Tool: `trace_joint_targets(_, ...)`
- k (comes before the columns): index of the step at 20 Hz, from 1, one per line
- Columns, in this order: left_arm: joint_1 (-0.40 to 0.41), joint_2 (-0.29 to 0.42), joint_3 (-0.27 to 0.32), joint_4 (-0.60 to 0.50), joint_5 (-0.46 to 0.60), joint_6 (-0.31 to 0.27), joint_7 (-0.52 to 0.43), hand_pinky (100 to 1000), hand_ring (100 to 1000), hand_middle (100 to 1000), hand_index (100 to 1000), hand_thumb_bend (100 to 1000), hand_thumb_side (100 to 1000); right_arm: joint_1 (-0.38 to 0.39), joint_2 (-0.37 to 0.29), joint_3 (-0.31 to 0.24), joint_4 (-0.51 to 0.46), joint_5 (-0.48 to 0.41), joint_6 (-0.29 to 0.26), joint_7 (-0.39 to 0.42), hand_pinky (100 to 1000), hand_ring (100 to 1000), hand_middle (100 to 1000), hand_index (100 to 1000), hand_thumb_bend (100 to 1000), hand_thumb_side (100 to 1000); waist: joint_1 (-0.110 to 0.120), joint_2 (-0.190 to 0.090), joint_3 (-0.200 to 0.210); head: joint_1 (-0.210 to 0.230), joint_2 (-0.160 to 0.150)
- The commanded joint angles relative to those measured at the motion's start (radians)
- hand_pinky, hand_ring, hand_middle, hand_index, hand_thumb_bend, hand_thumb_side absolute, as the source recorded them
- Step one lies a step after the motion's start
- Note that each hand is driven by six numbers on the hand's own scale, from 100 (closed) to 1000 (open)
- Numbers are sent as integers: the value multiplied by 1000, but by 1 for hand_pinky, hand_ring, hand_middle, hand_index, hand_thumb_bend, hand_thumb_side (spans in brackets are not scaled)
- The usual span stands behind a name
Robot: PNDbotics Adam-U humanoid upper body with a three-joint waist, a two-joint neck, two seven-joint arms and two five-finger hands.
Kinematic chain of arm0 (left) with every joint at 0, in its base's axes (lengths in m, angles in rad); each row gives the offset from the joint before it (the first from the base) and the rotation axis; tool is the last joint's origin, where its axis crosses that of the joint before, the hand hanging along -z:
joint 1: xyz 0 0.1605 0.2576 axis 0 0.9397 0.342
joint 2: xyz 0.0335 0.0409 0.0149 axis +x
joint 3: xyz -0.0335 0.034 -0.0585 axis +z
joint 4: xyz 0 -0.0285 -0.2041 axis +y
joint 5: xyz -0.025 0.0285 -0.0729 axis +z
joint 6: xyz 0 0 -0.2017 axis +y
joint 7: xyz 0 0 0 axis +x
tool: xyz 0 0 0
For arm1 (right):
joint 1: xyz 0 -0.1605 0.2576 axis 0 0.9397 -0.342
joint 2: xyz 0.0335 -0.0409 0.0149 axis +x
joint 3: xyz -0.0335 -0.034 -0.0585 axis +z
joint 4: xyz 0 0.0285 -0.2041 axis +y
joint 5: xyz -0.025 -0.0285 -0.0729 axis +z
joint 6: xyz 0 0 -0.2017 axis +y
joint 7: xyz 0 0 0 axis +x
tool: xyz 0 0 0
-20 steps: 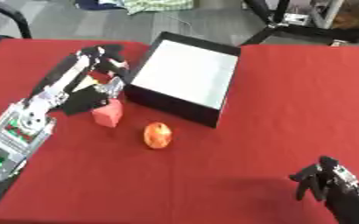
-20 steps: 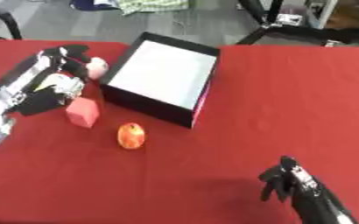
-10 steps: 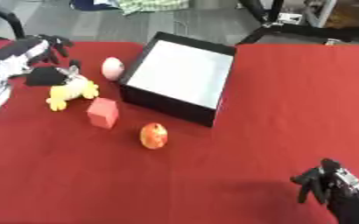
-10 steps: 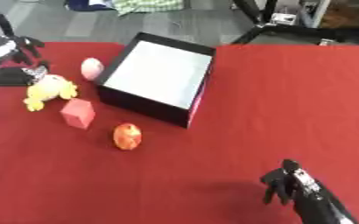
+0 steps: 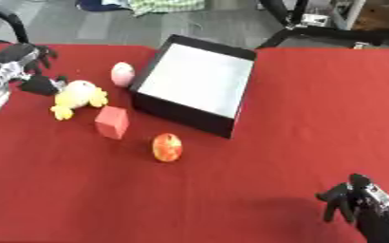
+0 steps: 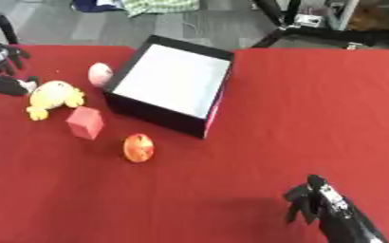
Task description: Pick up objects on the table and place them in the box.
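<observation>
We see the left hand (image 5: 25, 64) open, just beside the yellow toy (image 5: 78, 96) on its right. Our right hand (image 5: 351, 200) rests with fingers relaxed, far from the box (image 5: 194, 83).

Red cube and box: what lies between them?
Nothing; in the left eye view only bare red cloth shows between the cube and the box.

No text, label, brand, number or sign can be read anywhere.
</observation>
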Motion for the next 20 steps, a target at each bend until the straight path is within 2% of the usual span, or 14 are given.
trace_joint_targets(1,-34,-8,22,58,-56,-22,5,751,636,639,865,144,324,-3,-3,2,-14,-7,-3,3,861,411,193,556,100,1000,-10,-27,-1,0,-1)
trace_joint_targets(4,-44,-38,33,104,-108,-40,28,752,642,646,871,144,400,-3,-2,2,-14,-8,-2,3,862,411,193,556,100,1000,-10,-27,-1,0,-1)
trace_joint_targets(5,-46,-47,37,116,-126,-48,25,755,652,658,878,161,461,-4,-1,2,-14,-8,-2,2,861,411,193,556,100,1000,-10,-27,-1,-1,-1)
trace_joint_targets(7,-49,-60,41,133,-162,-65,12,758,662,671,886,181,526,-4,-1,2,-14,-8,-1,2,862,411,194,556,100,1000,-10,-26,-2,-1,-1)
trace_joint_targets(8,-51,-65,43,139,-179,-73,3,759,663,672,886,183,530,-4,0,2,-14,-8,-1,2,862,411,193,556,100,1000,-10,-26,-2,-1,-1)
trace_joint_targets(9,-52,-69,46,143,-196,-79,-7,762,672,683,894,206,595,-4,0,2,-14,-8,-1,2,862,411,194,556,100,1000,-10,-26,-2,-2,-1)
trace_joint_targets(11,-54,-78,51,149,-229,-92,-28,765,679,693,901,219,615,-4,1,2,-14,-7,-1,2,862,411,194,556,100,1000,-11,-25,-1,-2,-1)
trace_joint_targets(16,-56,-101,66,160,-313,-118,-85,770,688,706,912,220,587,-4,2,1,-15,-7,-2,-1,862,411,194,556,100,1000,-11,-23,0,-4,-1)
trace_joint_targets(20,-51,-120,79,170,-378,-146,-132,770,690,709,915,235,599,-5,3,0,-16,-11,-7,-7,862,411,194,556,100,1000,-11,-23,0,-5,-1)
